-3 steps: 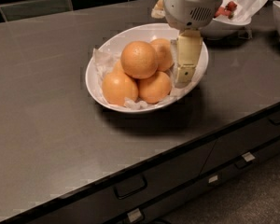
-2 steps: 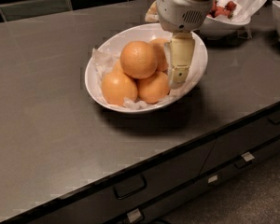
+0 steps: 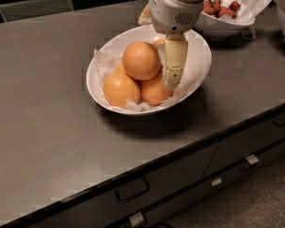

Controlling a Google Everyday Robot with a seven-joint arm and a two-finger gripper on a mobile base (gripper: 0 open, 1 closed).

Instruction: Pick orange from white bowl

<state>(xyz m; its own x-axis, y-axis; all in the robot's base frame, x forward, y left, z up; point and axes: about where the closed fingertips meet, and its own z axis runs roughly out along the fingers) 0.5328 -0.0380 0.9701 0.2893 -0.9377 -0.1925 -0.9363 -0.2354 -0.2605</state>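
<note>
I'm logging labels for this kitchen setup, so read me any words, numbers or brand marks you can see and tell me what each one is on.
No text here can be read.
Pale tags on the drawer fronts: too small to read.
Gripper, down in the white bowl right beside the top orange: no lettering shows.
No stickers or marks show on the bowl or the orange.
</note>
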